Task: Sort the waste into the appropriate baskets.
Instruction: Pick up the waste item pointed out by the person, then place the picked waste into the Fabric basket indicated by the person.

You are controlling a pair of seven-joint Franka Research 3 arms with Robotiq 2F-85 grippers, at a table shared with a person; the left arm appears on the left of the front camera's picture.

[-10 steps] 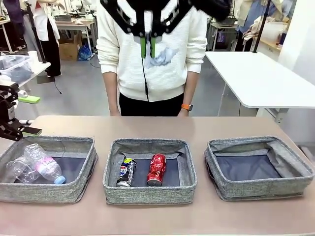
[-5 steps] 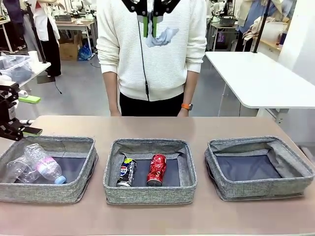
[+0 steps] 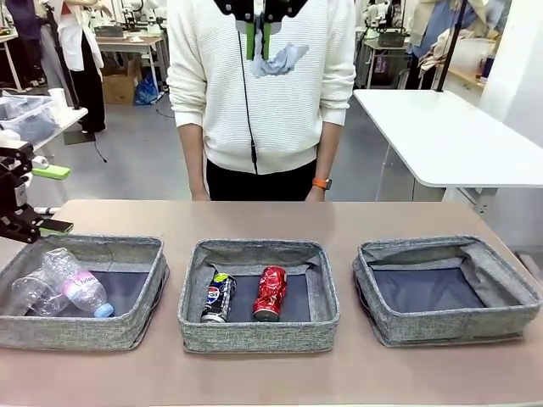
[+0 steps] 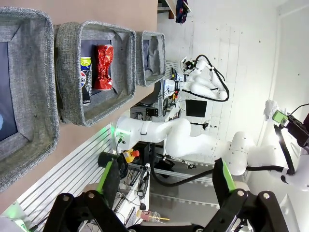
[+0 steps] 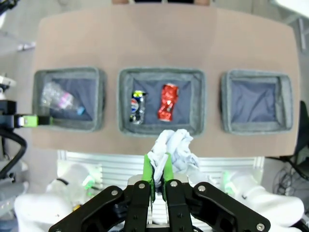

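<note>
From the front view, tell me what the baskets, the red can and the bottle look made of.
Baskets: grey woven fabric, matte, with soft sagging walls. Red can: likely thin metal, glossy, its dented sides catching light. Bottle: clear plastic by the look of it, see-through and crinkled, with a blue cap.

Robot lab/workshop: white worktables [image 3: 441,136] (cardboard boxes [image 3: 121,83] behind).
</note>
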